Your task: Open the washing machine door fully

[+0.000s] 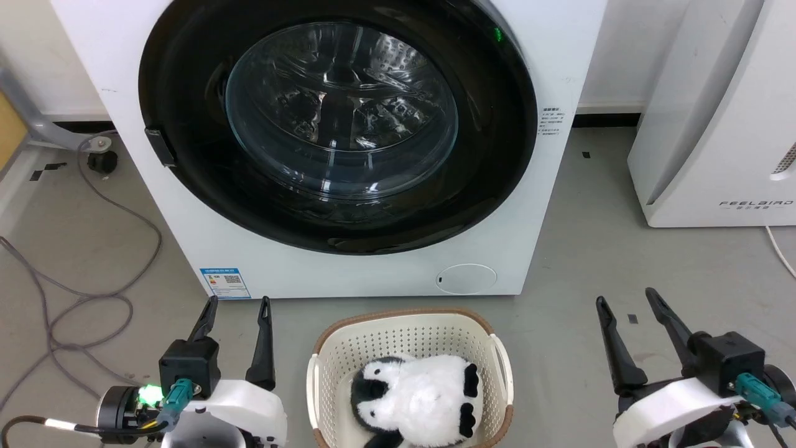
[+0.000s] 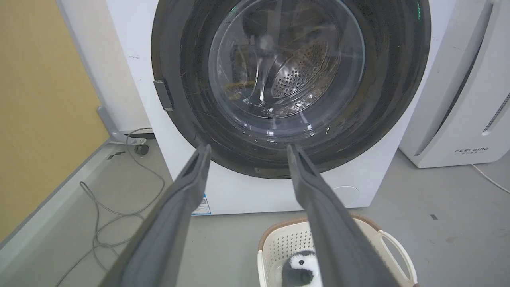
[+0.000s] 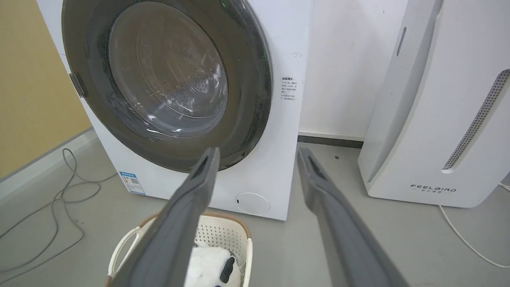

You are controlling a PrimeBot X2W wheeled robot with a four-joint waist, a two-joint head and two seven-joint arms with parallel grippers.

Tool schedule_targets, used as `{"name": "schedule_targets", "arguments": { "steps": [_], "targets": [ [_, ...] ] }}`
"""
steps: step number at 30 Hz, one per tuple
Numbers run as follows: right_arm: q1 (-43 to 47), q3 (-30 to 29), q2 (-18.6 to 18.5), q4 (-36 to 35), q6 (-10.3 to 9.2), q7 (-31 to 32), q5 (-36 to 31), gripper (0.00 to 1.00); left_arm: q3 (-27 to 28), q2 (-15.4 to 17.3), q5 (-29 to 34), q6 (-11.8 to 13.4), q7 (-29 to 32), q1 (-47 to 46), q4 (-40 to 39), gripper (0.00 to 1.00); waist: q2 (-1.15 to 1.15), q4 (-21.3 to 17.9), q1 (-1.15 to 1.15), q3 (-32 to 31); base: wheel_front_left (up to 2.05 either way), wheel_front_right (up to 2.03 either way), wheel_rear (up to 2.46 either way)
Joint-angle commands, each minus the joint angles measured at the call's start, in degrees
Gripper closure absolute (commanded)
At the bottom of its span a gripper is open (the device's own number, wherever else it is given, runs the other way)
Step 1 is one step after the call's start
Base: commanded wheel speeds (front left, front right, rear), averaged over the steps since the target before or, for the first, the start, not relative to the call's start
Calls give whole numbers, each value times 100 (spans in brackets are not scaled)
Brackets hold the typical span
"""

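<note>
Closure: washing machine door [image 1: 339, 124] sits shut on the washing machine [image 1: 348, 274]; likely rigid, heavy, slick. Hook the handle tab [image 1: 160, 147] at its left edge; left gripper [image 1: 239, 300] and right gripper [image 1: 625, 296] jaws open, empty.

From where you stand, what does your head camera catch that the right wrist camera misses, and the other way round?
Head view adds: the left hand, open, and a caster wheel beside the washing machine. Right wrist view adds: a narrow vent slot high on the FEELBIRD appliance. Shared: the shut washing machine door, the open right hand, and the basket holding a plush penguin.
</note>
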Motion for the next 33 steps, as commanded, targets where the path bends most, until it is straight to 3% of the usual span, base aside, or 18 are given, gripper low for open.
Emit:
{"name": "schedule_targets", "arguments": {
  "steps": [1,10,11,12,13,14,33],
  "targets": [
    [-4,-27,0,-57,1,-70,133,0,-12,1,-42,48,-71,-5,-33,0,0,2,0,3,0,0,0],
    [-25,-55,-1,-105,1,-178,736,0,-54,1,-91,128,-179,-5,-55,0,0,11,0,13,0,0,0],
    [-28,-52,-1,-109,1,-189,826,18,-60,1,-98,135,-190,-5,-56,0,0,12,0,15,0,0,0],
    [-28,-52,-1,-109,1,-189,826,18,-60,1,-98,135,-190,-5,-56,0,0,12,0,15,0,0,0],
    [-30,-51,-1,-113,1,-201,926,68,-66,0,-106,143,-202,-4,-56,0,0,12,0,16,0,0,0],
    [-32,-43,-1,-117,1,-213,1040,100,-72,0,-113,150,-214,-4,-55,0,0,14,0,17,0,0,0],
    [-185,-47,-1,0,2,-349,3813,100,-163,0,-153,264,-442,-42,-91,0,0,63,0,82,0,0,0]
  ]
}}
